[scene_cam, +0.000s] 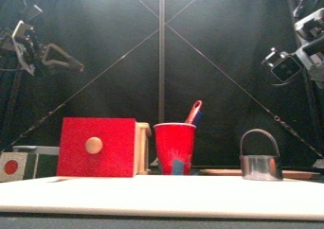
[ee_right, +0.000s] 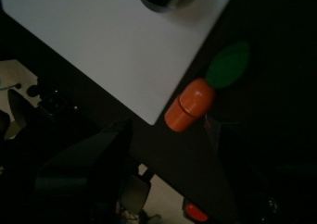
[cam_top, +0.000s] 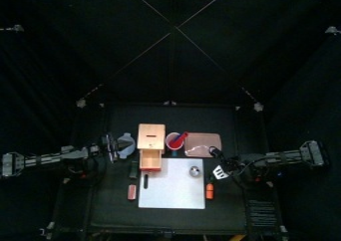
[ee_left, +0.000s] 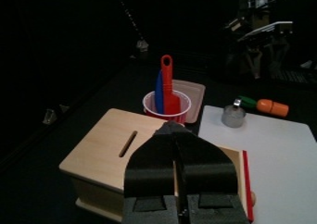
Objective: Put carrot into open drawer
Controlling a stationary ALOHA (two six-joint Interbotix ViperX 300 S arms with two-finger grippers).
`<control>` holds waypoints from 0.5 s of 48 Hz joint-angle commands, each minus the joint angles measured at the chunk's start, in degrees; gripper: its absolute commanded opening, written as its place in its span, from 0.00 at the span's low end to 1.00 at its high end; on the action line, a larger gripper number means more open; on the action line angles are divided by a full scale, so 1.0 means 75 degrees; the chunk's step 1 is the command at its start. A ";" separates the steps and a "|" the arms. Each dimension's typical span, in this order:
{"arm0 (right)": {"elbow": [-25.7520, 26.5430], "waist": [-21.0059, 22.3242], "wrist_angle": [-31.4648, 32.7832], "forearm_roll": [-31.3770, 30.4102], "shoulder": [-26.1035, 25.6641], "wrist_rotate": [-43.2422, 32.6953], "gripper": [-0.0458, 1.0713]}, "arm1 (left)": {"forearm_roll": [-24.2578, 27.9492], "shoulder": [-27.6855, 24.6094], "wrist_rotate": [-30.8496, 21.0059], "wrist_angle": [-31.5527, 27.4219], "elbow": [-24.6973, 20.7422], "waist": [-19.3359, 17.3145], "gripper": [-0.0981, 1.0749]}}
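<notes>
Hovering wide open and empty, the right gripper point(ee_right: 173, 163) should descend with 1 of its fingers on either side of the carrot point(ee_right: 190, 107) just ahead, beside the white sheet point(ee_right: 111, 43), while the left gripper point(ee_left: 183, 172) rests pressed shut to the left of the wooden box point(ee_left: 118, 144).

A small orange carrot point(ee_right: 188, 107) with a green leafy top lies flat on the black table, its orange body touching the edge of the white sheet point(ee_right: 111, 43) near one corner. Seen from above, the carrot point(cam_top: 210, 192) sits at the sheet's right edge. The drawer point(cam_top: 151, 163) juts out of a tan wooden box point(ee_left: 124, 144) toward the table's front, and its front panel point(scene_cam: 98, 147) is red with a round pale knob.
</notes>
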State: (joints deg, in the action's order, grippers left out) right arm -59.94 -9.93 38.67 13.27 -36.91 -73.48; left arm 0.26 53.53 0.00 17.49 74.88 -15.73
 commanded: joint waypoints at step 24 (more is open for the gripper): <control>0.0398 -0.2051 -0.1195 -0.2965 0.2531 -0.5895 0.88 | 0.0000 -0.0047 0.0000 0.0105 -0.0129 0.0117 0.08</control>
State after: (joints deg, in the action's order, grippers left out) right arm -58.45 -24.96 30.94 -8.88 -19.25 -117.86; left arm 0.18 53.61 0.00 17.75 74.97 -15.03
